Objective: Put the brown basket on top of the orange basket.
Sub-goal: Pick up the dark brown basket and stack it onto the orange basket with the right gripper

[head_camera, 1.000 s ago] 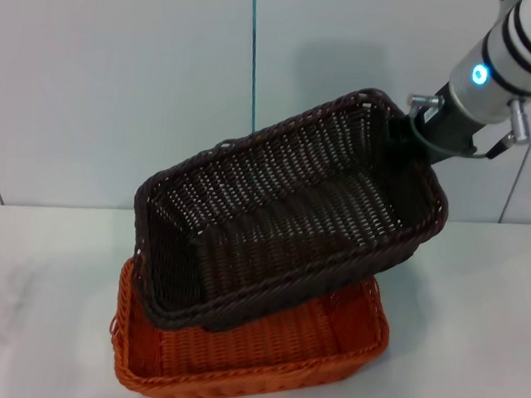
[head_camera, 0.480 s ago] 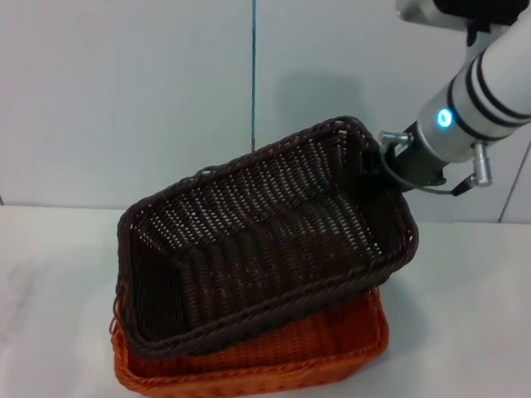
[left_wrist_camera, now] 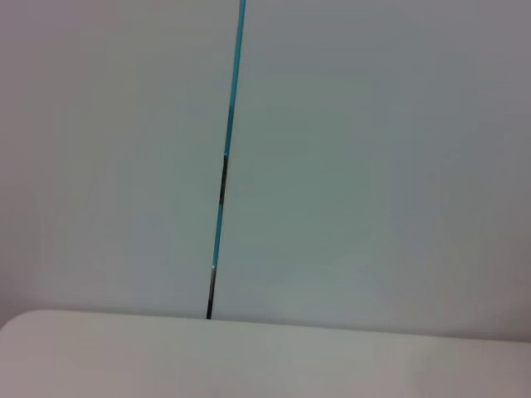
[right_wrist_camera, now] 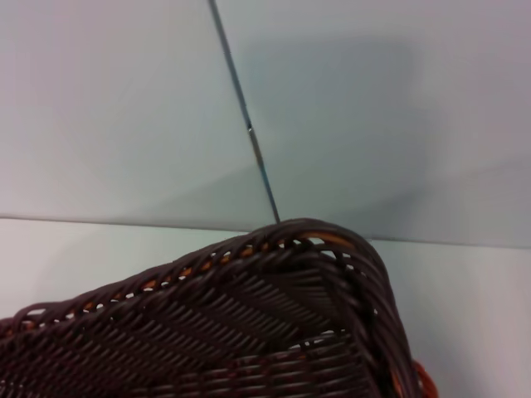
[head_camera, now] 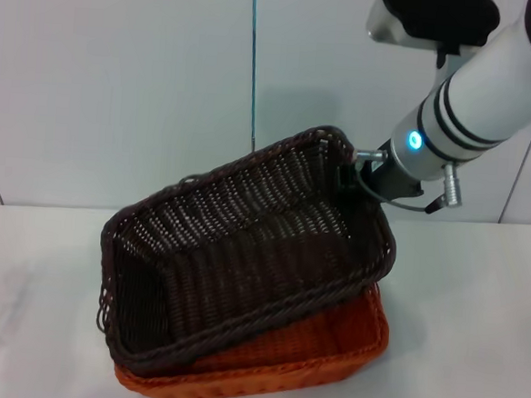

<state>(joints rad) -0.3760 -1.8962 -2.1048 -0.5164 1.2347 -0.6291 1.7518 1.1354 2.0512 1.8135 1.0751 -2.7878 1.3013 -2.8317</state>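
The orange basket (head_camera: 328, 349) sat nearest on the white table (head_camera: 477, 305), and the brown basket (head_camera: 243, 252) lay tilted over it, its near end sunk onto the orange rim and its far end raised. At that far, raised end the right gripper (head_camera: 356, 176) was clamped on the brown rim, while the left gripper was out of sight.

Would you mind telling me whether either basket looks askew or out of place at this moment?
The brown basket sits tilted over the orange basket: its far right corner is raised where the right hand grips the rim, and its near left end overhangs the orange rim. It is not seated level. No damage shows.
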